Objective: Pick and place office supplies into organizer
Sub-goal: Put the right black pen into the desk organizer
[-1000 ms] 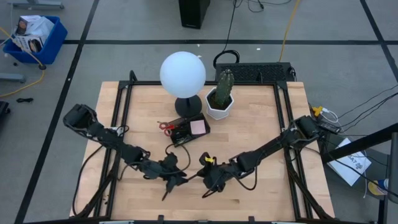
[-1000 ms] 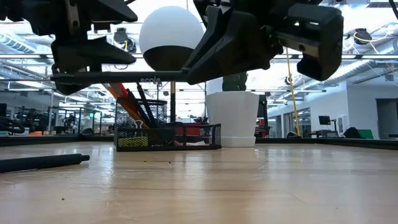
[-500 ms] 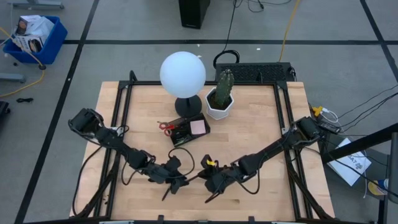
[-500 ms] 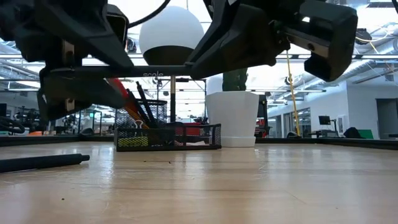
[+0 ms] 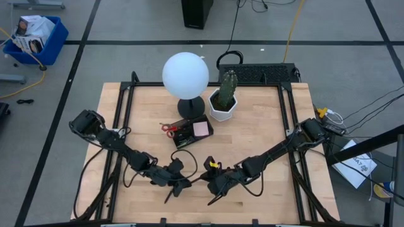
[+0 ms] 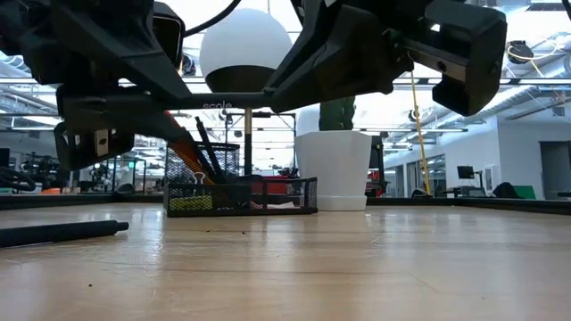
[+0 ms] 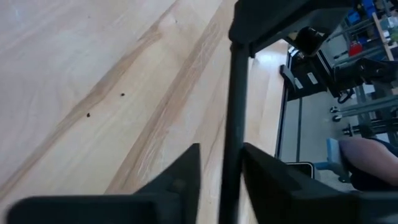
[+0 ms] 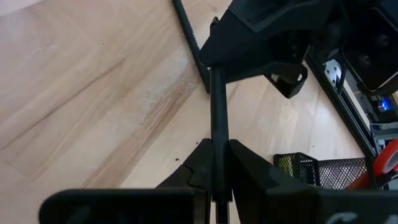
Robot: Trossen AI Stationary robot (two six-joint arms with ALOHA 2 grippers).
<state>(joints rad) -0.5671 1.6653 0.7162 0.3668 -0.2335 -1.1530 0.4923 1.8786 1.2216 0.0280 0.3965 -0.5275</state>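
Organizer (image 5: pixel 192 132) sitting at table centre, 6 o'clock of lamp (image 5: pixel 185 75), already holding scissors (image 5: pixel 168 127), pink pad (image 5: pixel 201 129), pencils, pens.
Pen (image 8: pixel 217 118) being passed mid-air at table's 6 o'clock edge.
Right gripper (image 8: pixel 214 163) clamping one end.
Left gripper (image 7: pixel 221 165) straddling other end; grip state: cannot tell.
Second pen (image 6: pixel 61 233) lying on table, not yet placed.
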